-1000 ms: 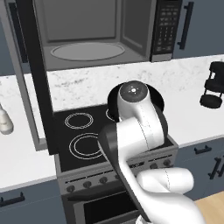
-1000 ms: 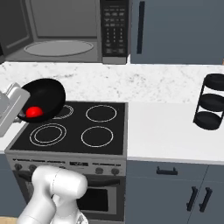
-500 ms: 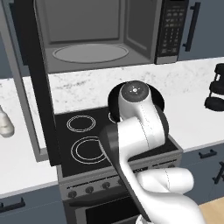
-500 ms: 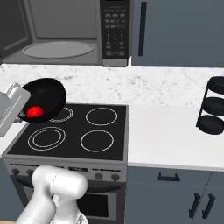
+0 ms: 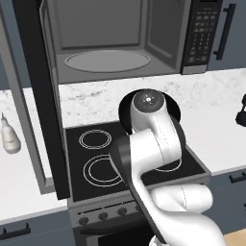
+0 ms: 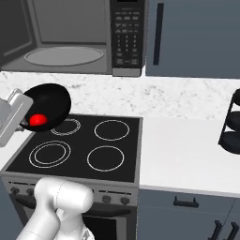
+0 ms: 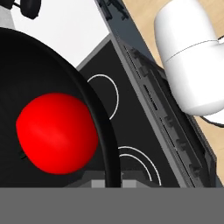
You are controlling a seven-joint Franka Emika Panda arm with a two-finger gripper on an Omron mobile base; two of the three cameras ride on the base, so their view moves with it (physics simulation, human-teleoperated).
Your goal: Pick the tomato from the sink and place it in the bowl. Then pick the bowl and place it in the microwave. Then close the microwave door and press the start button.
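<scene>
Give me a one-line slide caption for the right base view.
Gripper carries the black bowl with the tomato over the stovetop toward the open microwave.

Over the past second the base has rolled closer to the stove (image 6: 79, 150), so the whole scene has slid down in both base views. The open microwave (image 5: 105, 43) now looms larger, its turntable (image 5: 106, 61) lower in the picture. The bowl (image 6: 49, 105) (tomato (image 6: 37, 120) inside) has kept its place beside the arm, over the stove's back left corner.
</scene>
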